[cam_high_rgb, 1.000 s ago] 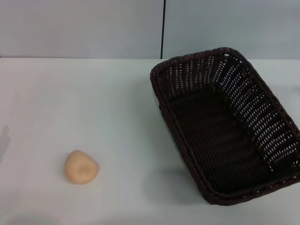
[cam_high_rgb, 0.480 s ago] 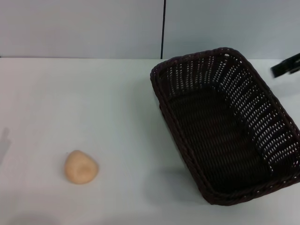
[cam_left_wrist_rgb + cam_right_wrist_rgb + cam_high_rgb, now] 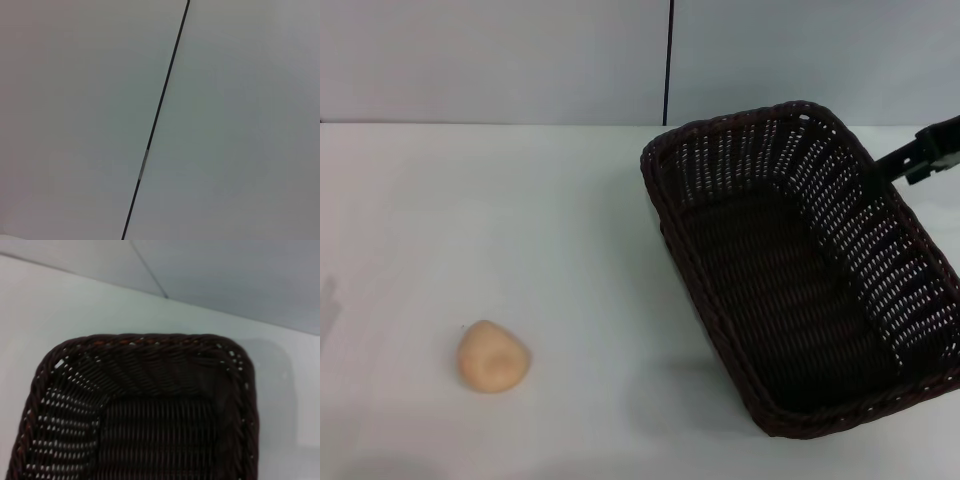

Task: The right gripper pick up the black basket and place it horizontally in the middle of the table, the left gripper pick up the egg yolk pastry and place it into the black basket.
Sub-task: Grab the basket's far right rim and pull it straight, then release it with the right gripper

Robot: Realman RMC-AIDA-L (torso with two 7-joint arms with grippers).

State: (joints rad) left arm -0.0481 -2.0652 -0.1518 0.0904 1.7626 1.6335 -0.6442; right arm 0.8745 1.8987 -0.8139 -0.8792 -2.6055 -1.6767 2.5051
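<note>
My right gripper (image 3: 886, 166) reaches in from the frame's right edge above the black basket (image 3: 798, 262); whether its fingers are apart I cannot tell. Misjudging the sloped far rim just beneath it could tip the basket. Egg yolk pastry (image 3: 493, 356) sits lower left.

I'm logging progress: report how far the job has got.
Nothing is finished. The dark woven wicker basket sits skewed on the right of the white table, empty. In hand: the right gripper reaches in at the basket's far right rim, not visibly gripping. Left: placing the basket mid-table, then moving the pale tan egg yolk pastry into it; the left gripper is unseen.
</note>
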